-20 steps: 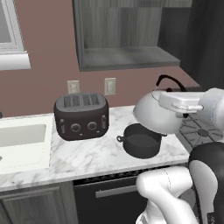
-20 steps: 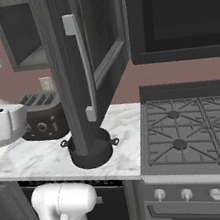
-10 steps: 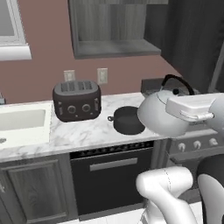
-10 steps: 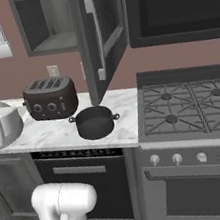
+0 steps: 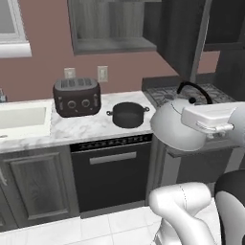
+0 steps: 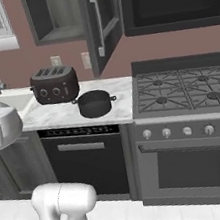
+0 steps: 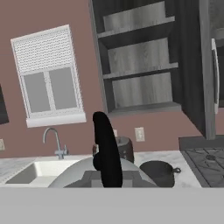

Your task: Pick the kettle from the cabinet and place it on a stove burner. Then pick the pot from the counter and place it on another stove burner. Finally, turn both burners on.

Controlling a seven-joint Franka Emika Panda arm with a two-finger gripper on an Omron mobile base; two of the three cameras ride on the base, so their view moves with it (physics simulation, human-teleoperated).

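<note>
The tool (image 7: 109, 177) was clamped on the black arched handle of the kettle (image 5: 178, 127), holding it up in the air in front of the desk (image 5: 91, 125), well clear of the floor. The pot (image 6: 95, 103) sat on the desk just right of the toaster (image 6: 53, 84), near the stove (image 6: 184, 89). Above, the cabinet (image 7: 140, 65) stood open, its shelves bare.
</note>
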